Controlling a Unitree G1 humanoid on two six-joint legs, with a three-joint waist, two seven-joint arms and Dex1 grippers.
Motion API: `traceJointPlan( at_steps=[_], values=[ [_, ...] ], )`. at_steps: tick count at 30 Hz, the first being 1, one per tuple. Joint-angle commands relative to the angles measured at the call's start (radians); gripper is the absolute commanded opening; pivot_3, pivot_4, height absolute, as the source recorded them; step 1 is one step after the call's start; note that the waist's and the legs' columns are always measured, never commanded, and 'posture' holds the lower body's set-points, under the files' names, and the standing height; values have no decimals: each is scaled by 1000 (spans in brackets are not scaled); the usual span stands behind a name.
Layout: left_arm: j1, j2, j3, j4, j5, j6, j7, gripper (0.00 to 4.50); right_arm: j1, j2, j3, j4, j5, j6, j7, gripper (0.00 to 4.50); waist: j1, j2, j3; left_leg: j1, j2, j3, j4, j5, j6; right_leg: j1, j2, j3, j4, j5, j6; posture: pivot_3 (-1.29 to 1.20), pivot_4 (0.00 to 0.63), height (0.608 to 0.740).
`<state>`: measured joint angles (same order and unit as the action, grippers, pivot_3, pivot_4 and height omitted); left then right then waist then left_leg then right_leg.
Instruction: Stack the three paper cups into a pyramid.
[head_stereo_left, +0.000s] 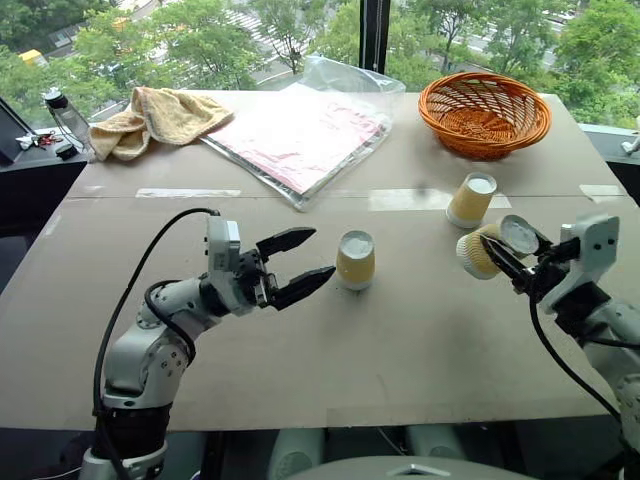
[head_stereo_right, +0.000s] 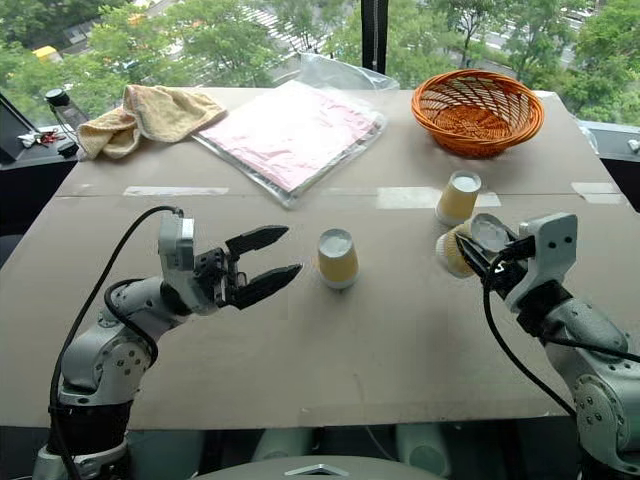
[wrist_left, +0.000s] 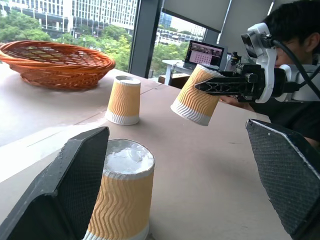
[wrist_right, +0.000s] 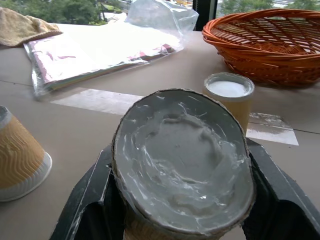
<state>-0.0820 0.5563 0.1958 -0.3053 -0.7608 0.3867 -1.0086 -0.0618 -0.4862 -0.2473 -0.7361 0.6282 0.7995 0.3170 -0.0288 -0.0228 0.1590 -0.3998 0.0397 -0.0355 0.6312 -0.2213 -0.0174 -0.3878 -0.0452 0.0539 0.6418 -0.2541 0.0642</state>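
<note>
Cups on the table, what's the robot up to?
The right gripper holds one paper cup tilted above the table. The left gripper is open beside an upside-down cup in the middle. A third cup stands upside down near the orange basket. Nothing is stacked yet.

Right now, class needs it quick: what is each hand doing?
Left hand: open, holding nothing, beside the upside-down middle cup.
Right hand: closed on a tilted paper cup, lifted off the table.
</note>
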Motion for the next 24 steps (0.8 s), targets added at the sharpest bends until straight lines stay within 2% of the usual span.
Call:
traceJointPlan(
  at_steps=[1, 7, 11, 19, 20, 23, 24],
  values=[
    [32, 33, 76, 24, -53, 1, -47, 4500, -96, -36, 143, 14, -20, 18, 47, 2060, 0, -1, 0, 0, 0, 0, 0, 0, 0, 0, 0, 0, 0, 0, 0, 0, 150, 740],
    [122, 66, 114, 34, -36, -26, -110, 4500, -174, -57, 321, 128, -104, -4, 106, 2060, 15, -2, 1, -5, 0, 0, -1, 0, 0, -4, 0, 0, -1, 0, 0, 0, 150, 740],
    [167, 78, 126, 1, -42, -20, -121, 4500, -195, -50, 378, 187, -152, -45, 139, 2060, 14, -2, 1, -11, 0, -1, 1, 0, 0, -11, 0, -1, 0, 1, 0, 0, 150, 740],
    [190, 118, 129, 7, -9, -55, -181, 4500, -235, 5, 479, 302, -248, -111, 173, 2060, 12, -2, 0, -11, 0, -1, 1, 0, 0, -11, 0, -2, 0, 1, 1, 0, 150, 740],
    [189, 120, 128, 10, -7, -58, -185, 4500, -237, 6, 486, 320, -260, -114, 178, 2555, 12, -3, 0, -11, 0, -1, 1, 0, 0, -11, 0, -1, 0, 1, 1, 0, 150, 740],
    [186, 124, 130, 15, -6, -62, -192, 4500, -228, -8, 488, 324, -288, -134, 189, 3560, 12, -3, 0, -11, 0, -1, 1, 0, 0, -11, 0, -1, 0, 1, 1, 0, 150, 740],
    [186, 124, 130, 17, -6, -63, -193, 4500, -224, -10, 474, 313, -300, -146, 180, 4181, 13, -3, 0, -11, 0, -1, 1, 0, 0, -11, 0, -1, 1, 1, 1, 0, 150, 740]
  ],
)
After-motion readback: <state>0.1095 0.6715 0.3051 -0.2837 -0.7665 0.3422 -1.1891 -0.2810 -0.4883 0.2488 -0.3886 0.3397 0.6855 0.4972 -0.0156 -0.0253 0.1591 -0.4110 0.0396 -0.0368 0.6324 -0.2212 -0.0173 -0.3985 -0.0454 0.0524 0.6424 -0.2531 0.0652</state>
